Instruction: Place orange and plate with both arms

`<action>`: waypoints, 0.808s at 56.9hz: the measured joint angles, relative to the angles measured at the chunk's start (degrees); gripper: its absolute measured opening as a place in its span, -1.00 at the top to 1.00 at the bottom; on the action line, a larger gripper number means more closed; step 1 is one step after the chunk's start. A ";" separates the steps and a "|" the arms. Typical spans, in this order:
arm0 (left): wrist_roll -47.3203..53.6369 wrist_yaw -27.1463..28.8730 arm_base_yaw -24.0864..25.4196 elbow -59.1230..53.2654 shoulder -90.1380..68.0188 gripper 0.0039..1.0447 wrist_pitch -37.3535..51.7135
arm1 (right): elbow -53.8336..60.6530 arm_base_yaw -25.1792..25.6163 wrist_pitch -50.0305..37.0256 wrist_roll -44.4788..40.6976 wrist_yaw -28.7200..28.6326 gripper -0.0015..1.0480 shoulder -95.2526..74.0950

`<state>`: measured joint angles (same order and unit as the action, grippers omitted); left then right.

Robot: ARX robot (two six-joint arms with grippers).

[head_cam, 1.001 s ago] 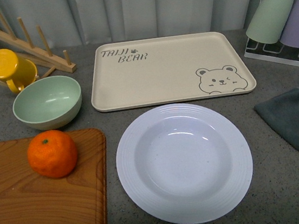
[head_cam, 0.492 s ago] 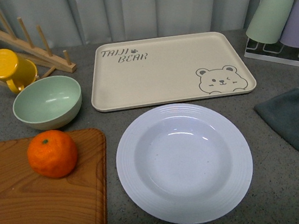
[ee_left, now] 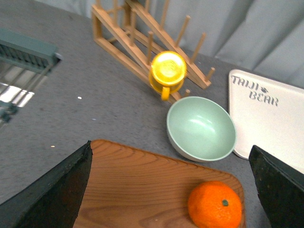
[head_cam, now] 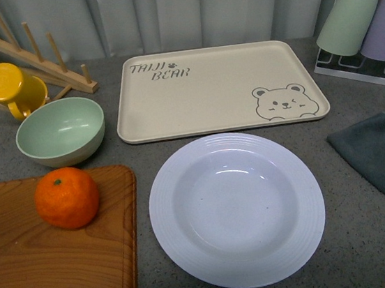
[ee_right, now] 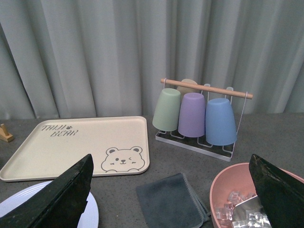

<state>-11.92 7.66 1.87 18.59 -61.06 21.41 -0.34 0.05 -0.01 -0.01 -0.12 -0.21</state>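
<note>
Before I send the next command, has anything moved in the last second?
Nothing has visibly changed. The orange still sits on the wooden board, the plate lies empty in front of the tray, and neither arm shows in the front view.

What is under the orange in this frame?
The orange rests on a wooden cutting board, close to the board's far edge. The patch of board directly beneath the fruit is covered by it, so nothing can be told of that spot.
</note>
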 joint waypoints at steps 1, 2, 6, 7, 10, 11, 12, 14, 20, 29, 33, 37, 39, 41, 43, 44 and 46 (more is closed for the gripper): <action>0.07 -0.28 0.00 0.37 -1.20 -0.88 0.44 | 0.00 0.00 0.00 0.00 0.00 -0.83 0.00; 0.31 -0.68 0.00 1.11 -3.52 -0.88 1.25 | 0.00 0.00 0.00 0.00 0.00 -0.83 0.00; 1.09 -2.40 -0.02 3.96 -10.64 -0.88 2.29 | 0.00 0.00 0.00 0.00 0.00 -0.83 0.00; 1.46 -2.89 -0.04 4.81 -12.50 -0.88 2.34 | 0.00 0.00 0.00 0.00 0.00 -0.83 0.00; 2.60 -2.80 -0.11 6.78 -16.81 -0.88 2.49 | 0.00 0.00 0.00 0.00 0.00 -0.83 0.00; 2.95 -2.80 -0.11 7.52 -18.38 -0.88 2.32 | 0.00 0.00 0.00 0.00 -0.02 -0.83 0.00; 3.13 -2.80 -0.11 7.89 -19.12 -0.88 2.14 | 0.00 0.00 0.00 0.00 -0.02 -0.83 0.00; 3.91 -2.91 -0.11 9.40 -22.10 -0.88 1.75 | 0.00 0.00 0.00 0.00 -0.02 -0.83 0.00; 4.20 -6.16 -0.15 12.22 -28.06 -0.88 1.27 | 0.00 0.00 0.00 0.00 0.00 -0.83 0.00; 4.13 -7.06 -1.16 15.63 -33.90 -0.88 -0.79 | 0.00 0.00 0.00 0.00 0.00 -0.83 0.00; 4.17 -6.71 -1.84 16.28 -34.75 -0.88 -2.51 | 0.00 0.00 0.00 0.00 0.00 -0.83 0.00; 4.15 -8.11 -2.54 16.48 -34.82 -0.88 -4.44 | 0.00 0.00 0.00 0.00 0.00 -0.83 0.00; 4.13 -8.50 -2.95 16.52 -34.80 -0.88 -5.40 | 0.00 0.00 0.00 0.00 0.00 -0.83 0.00; 4.13 -9.22 -3.45 16.52 -34.71 -0.88 -6.27 | 0.00 0.00 0.00 0.00 0.00 -0.83 0.00; 4.15 -9.51 -4.00 16.52 -34.64 -0.88 -7.19 | 0.00 0.00 0.00 0.00 0.00 -0.83 0.00; 4.20 -9.75 -4.39 16.52 -34.58 -0.88 -7.67 | 0.00 0.00 0.00 0.00 0.00 -0.83 0.00; 4.15 -10.21 -5.05 16.59 -34.47 -0.88 -8.55 | 0.00 0.00 0.00 0.00 0.00 -0.83 0.00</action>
<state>-7.77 -2.55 -3.18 35.18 -95.53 12.86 -0.34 0.05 -0.01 -0.01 -0.12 -0.21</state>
